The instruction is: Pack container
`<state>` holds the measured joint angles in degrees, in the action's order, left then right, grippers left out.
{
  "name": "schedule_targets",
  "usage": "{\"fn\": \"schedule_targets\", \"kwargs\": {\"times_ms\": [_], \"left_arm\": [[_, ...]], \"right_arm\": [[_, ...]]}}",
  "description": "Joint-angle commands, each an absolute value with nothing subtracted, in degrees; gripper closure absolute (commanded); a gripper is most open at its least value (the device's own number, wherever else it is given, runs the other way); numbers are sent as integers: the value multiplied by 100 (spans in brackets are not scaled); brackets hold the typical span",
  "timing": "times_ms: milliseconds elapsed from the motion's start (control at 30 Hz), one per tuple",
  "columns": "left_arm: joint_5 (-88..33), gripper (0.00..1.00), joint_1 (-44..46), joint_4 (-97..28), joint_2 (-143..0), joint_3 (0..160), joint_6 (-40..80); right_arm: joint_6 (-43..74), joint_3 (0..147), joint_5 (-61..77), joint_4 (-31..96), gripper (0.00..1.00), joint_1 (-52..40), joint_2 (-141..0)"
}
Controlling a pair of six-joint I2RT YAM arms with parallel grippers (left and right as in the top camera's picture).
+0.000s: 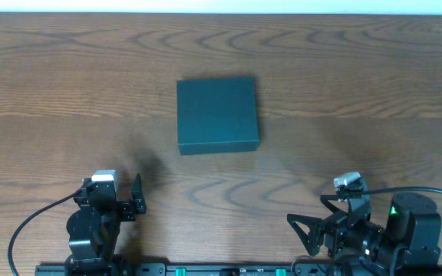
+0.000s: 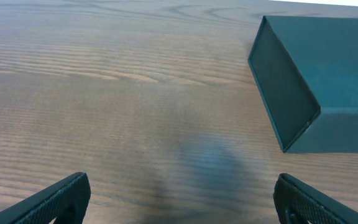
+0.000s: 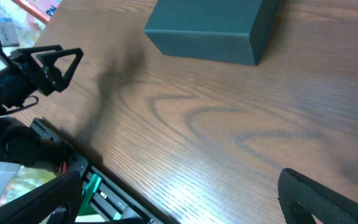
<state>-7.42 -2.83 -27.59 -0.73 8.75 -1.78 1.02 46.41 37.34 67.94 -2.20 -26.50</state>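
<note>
The container [image 1: 217, 115] is a dark green-black square box, lid shut, lying flat in the middle of the wooden table. It also shows at the upper right of the left wrist view [image 2: 316, 81] and at the top of the right wrist view [image 3: 213, 25]. My left gripper [image 1: 131, 198] is open and empty near the front left edge, well short of the box; its fingers frame bare wood [image 2: 182, 199]. My right gripper [image 1: 313, 230] is open and empty at the front right, pointing left along the front edge [image 3: 179, 199].
The wooden table [image 1: 344, 69] spreads around the box. The arm mounting rail [image 1: 206, 270] runs along the front edge. The left arm [image 3: 23, 74] shows in the right wrist view. Coloured packets [image 3: 39, 7] lie beyond the table's left edge.
</note>
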Motion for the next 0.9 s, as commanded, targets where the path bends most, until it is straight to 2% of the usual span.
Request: {"fn": "schedule_targets", "kwargs": {"times_ms": [0, 67, 167, 300, 467, 633, 867], "left_arm": [[-707, 5, -259, -2738, -25, 770, -261], [-707, 5, -259, -2738, -25, 770, -261], [-707, 5, -259, -2738, -25, 770, -261], [-707, 5, -259, -2738, -25, 770, -261], [-707, 5, -259, -2738, -25, 770, -261], [-707, 5, -259, -2738, -25, 770, -261], [-707, 5, -259, -2738, -25, 770, -261]], "right_arm": [[-121, 4633, 3275, 6796, 1, -200, -2620], [-117, 4619, 2814, 6716, 1, -200, -2620], [-209, 4241, 2169, 5780, 1, -231, -2436], [-1107, 3284, 2097, 4681, 1, -362, -1737], [-1876, 2056, 2071, 4174, 1, -569, -834], [-1669, 1310, 2032, 4134, 1, -593, -78], [-816, 978, 1809, 4169, 1, -652, -27]]}}
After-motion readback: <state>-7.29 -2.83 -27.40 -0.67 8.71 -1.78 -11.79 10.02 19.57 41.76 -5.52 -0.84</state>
